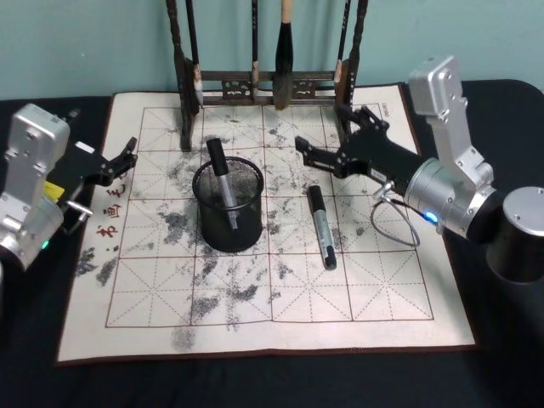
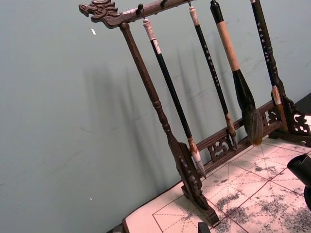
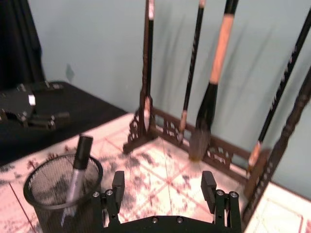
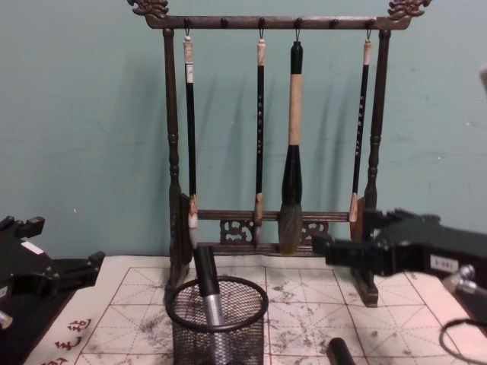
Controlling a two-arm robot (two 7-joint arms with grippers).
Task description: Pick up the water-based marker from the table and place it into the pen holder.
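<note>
Red characters (image 1: 113, 204) run down the mat's (image 1: 255, 327) left margin. Three look like 毛, 画 and 书, though the strokes are faint. A small red print (image 1: 388, 110) sits at its far right corner, too tiny to read. White marks on the brush handles (image 2: 208, 53) are unreadable too.

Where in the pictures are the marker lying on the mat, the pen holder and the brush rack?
marker on the mat (image 1: 321, 228), head view, middle of its barrel.
pen holder (image 1: 246, 229), head view, front mesh wall.
brush rack (image 4: 169, 114), chest view, left post.
</note>
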